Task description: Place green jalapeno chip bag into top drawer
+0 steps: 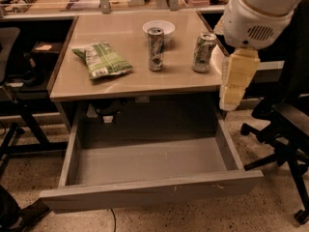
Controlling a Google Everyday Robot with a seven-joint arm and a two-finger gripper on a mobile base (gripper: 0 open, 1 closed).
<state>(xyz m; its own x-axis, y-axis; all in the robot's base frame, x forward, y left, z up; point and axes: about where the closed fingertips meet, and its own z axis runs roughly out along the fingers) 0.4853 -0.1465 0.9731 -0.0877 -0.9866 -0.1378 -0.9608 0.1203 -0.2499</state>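
Note:
The green jalapeno chip bag [102, 60] lies flat on the left part of the desk top [130, 79], white label patch toward the front. The top drawer [149, 163] is pulled wide open below the desk, its grey interior bare. My gripper [235, 83] hangs at the desk's right edge, above the drawer's right side, well to the right of the bag and holding nothing that I can see.
Two drink cans [155, 49] [203, 52] and a white bowl [159, 28] stand on the desk, middle and right. An office chair [285, 129] is at the right, a chair and frame [19, 86] at the left. Clutter lines the back shelf.

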